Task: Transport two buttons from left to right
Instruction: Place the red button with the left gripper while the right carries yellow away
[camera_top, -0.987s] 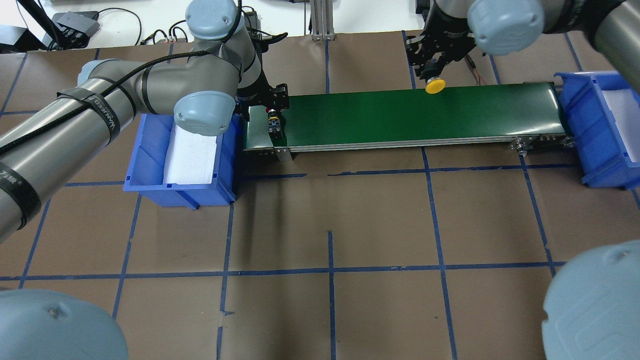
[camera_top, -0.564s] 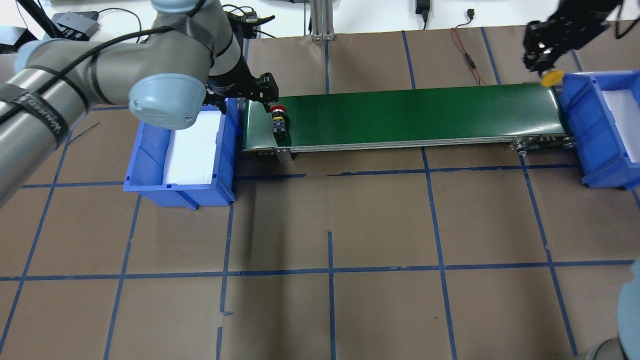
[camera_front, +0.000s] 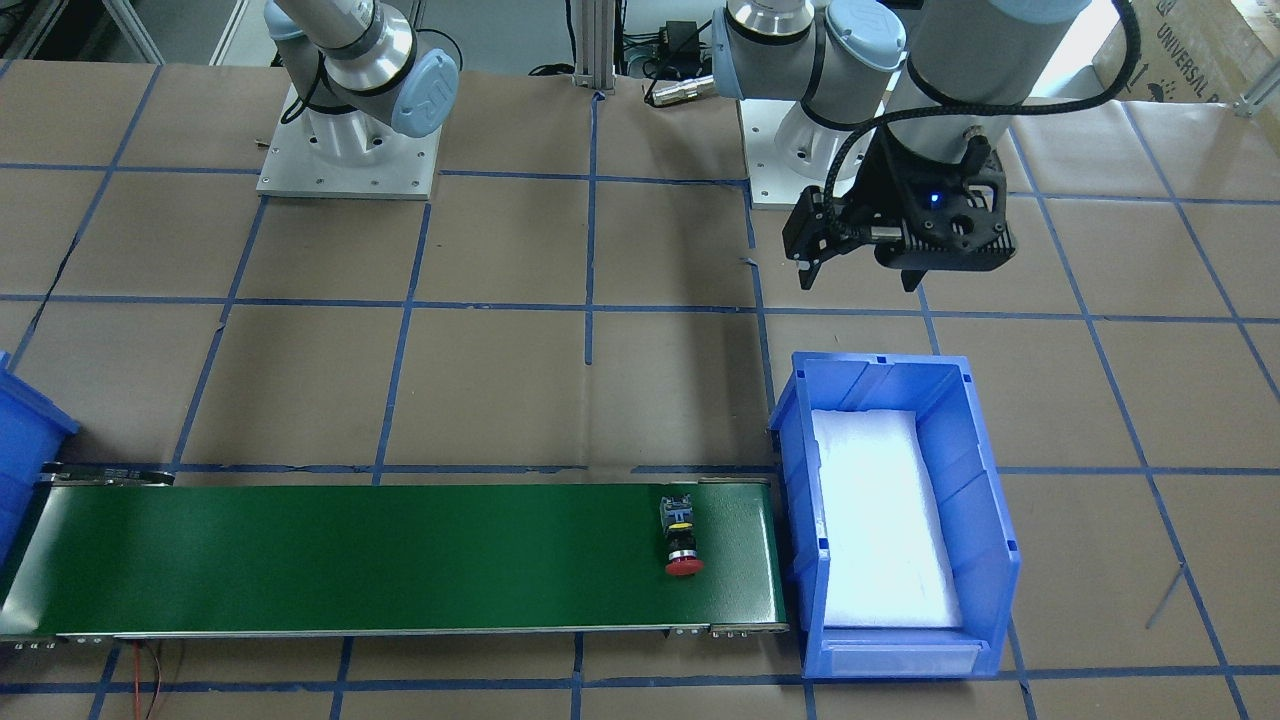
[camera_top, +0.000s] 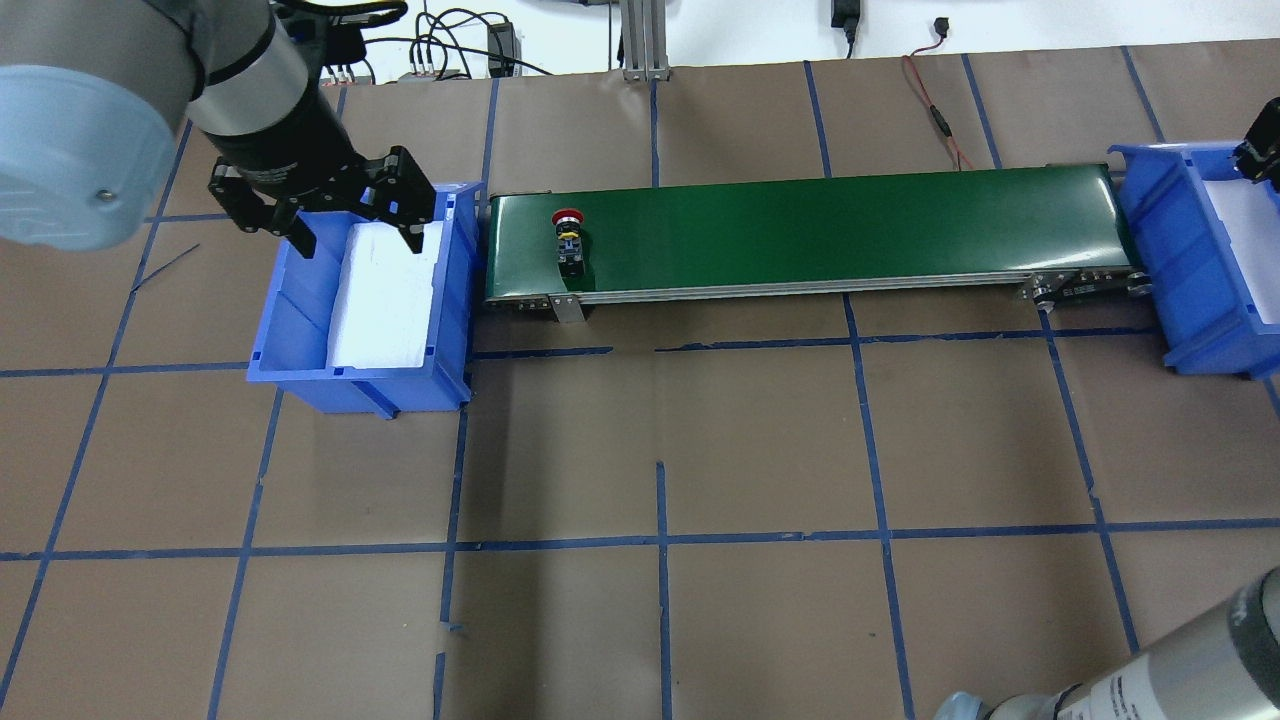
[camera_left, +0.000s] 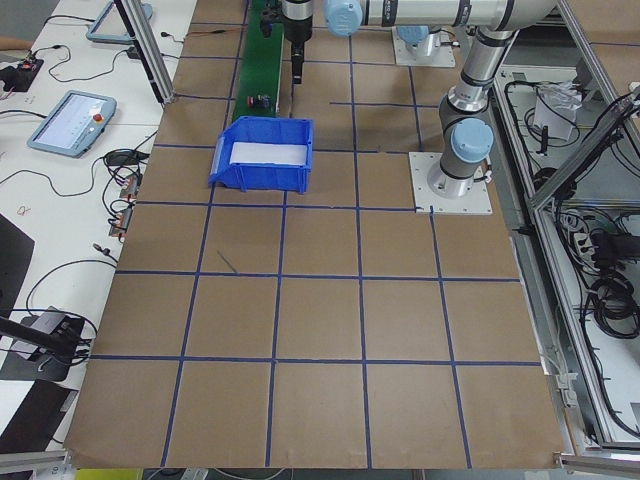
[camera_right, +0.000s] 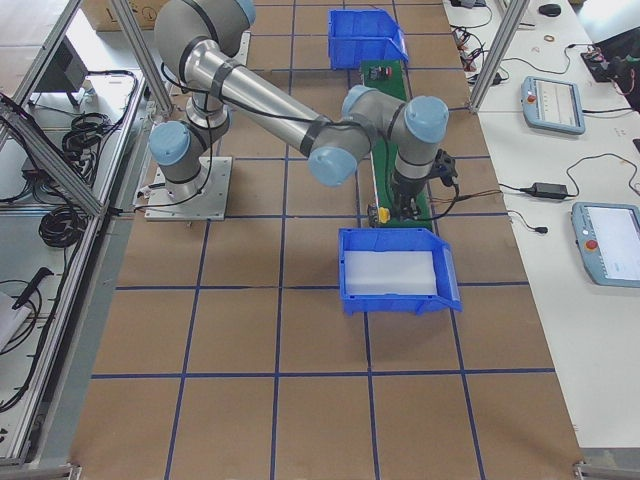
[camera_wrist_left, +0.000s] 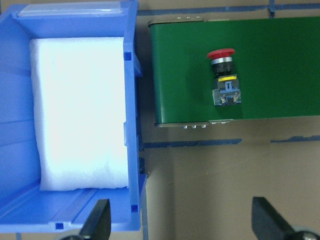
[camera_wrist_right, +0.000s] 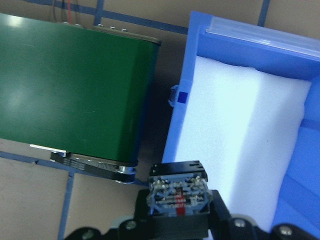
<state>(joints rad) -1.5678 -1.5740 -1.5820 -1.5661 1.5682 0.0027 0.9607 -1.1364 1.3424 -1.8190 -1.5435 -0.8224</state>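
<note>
The red button (camera_top: 568, 232) lies on its side on the green belt (camera_top: 820, 225) near its left end; it also shows in the left wrist view (camera_wrist_left: 223, 75) and the front-facing view (camera_front: 682, 545). My left gripper (camera_top: 357, 243) is open and empty above the left blue bin (camera_top: 300, 330), apart from the button; its fingertips (camera_wrist_left: 100, 220) frame the bottom of the left wrist view. My right gripper (camera_wrist_right: 178, 210) is shut on the yellow button's contact block (camera_wrist_right: 177, 192) over the near edge of the right blue bin (camera_wrist_right: 235, 35). The yellow cap (camera_right: 381, 212) shows only in the exterior right view.
Both bins hold white foam pads (camera_top: 385, 290) (camera_wrist_right: 240, 130). The right bin (camera_top: 1180, 260) stands at the belt's right end. The belt's metal frame (camera_top: 800, 290) runs along its near side. Brown paper with blue tape lines (camera_top: 660, 540) covers the table.
My left gripper let go of the red button and moved left over the left bin. My right gripper carried the yellow button right along the belt to the right bin.
</note>
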